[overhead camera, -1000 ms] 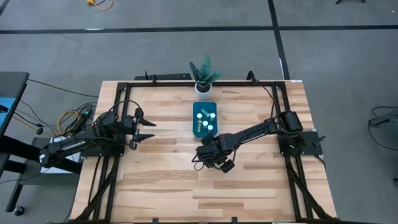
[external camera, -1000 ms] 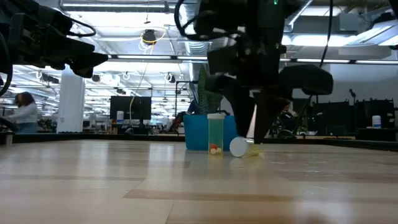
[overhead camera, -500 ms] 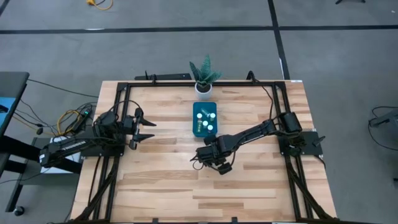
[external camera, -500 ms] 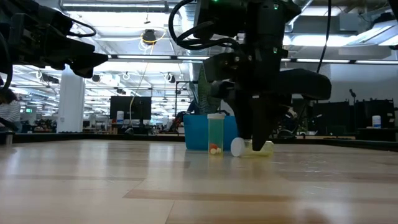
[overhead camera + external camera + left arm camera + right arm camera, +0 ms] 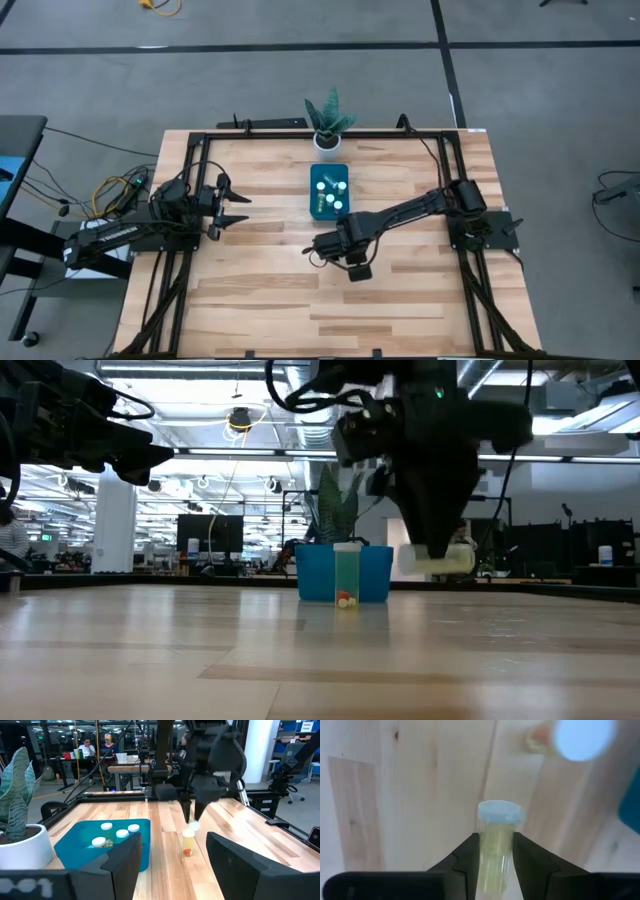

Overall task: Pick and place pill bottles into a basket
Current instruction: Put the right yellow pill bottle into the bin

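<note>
right gripper (image 5: pixel 496 865): clamped on a sideways pill bottle (image 5: pixel 496 850) above the table (image 5: pixel 300 650), lower body hidden | standing bottle (image 5: pixel 347 573) before basket (image 5: pixel 315 572) | four caps inside (image 5: pixel 116 833) | left gripper (image 5: pixel 238 208): spread, empty, far left

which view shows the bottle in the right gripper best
The right wrist view: the held bottle fills the frame between the right gripper's fingers. The low view shows it lifted, sideways; the left wrist view small; the high view hides it.

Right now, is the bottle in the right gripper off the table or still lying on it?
Off the table. The low view shows the pill bottle held sideways in the right gripper, clear of the wood.
</note>
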Robot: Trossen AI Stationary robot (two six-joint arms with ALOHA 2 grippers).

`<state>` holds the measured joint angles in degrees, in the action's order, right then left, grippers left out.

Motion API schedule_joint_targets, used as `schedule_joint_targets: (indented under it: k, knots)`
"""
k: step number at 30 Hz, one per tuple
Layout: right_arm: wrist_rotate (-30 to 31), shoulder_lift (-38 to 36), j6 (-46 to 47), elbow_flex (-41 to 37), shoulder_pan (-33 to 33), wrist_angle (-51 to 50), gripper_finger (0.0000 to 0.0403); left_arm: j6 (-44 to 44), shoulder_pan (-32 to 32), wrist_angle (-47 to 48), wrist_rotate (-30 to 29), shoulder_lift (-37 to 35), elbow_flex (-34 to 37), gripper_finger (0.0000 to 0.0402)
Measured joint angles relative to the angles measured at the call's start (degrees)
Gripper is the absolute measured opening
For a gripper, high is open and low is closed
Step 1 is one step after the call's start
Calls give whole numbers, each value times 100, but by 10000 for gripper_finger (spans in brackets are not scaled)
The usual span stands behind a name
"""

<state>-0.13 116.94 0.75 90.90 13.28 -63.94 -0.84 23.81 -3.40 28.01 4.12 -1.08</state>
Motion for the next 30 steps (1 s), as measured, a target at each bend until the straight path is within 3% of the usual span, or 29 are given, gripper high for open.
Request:
schedule_joint_targets:
  k: [6,15,20,30]
  knots:
    - [331,-473,611,263,-161,-192,99,0,1,-3,0,0,0,213]
    - [2526,-1116,887,267,-461,794,98,0,-1,-2,-11,0,2,213]
    - [2568,-1074,885,202,-695,1931,98,0,0,-2,-24,0,1,213]
    - [2949,-1068,1570,-1090,-786,4028,98,0,1,-2,-24,0,2,213]
